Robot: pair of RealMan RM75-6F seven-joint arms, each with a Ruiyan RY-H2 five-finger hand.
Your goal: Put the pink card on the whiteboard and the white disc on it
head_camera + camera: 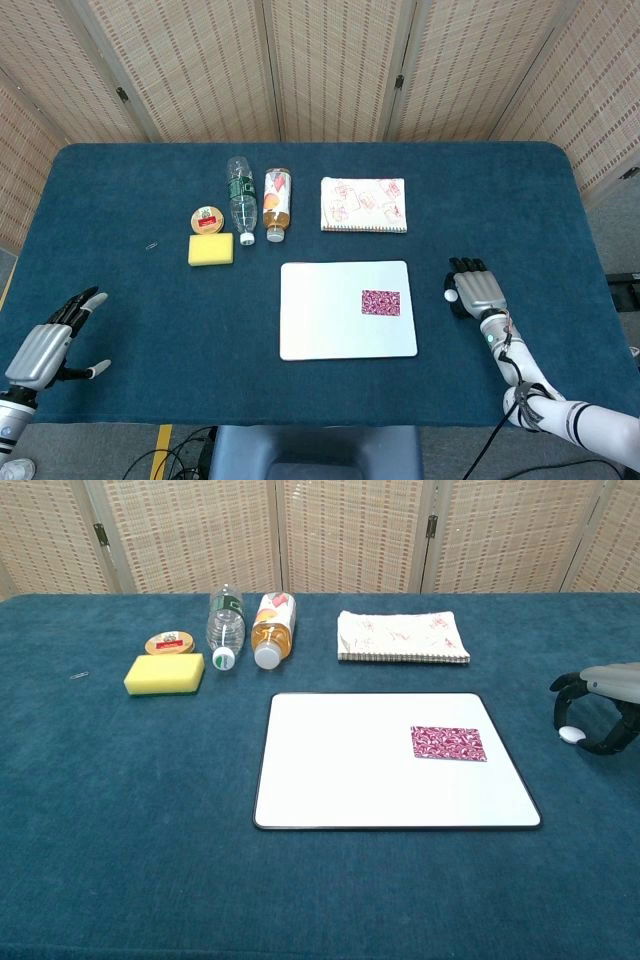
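Note:
The pink patterned card (380, 301) (448, 743) lies flat on the right part of the whiteboard (330, 325) (350, 770). The small white disc (449, 296) (570, 734) sits at table level just right of the board. My right hand (475, 290) (600, 715) is over it, fingers and thumb curled in around the disc and pinching it. My left hand (45, 345) rests open at the near left edge, fingers spread, holding nothing.
A yellow sponge (210, 249), a round tin (206, 217), two lying bottles (244, 200) (277, 203) and a patterned notebook (363, 204) line the far side of the blue table. A small clip (152, 244) lies at the left.

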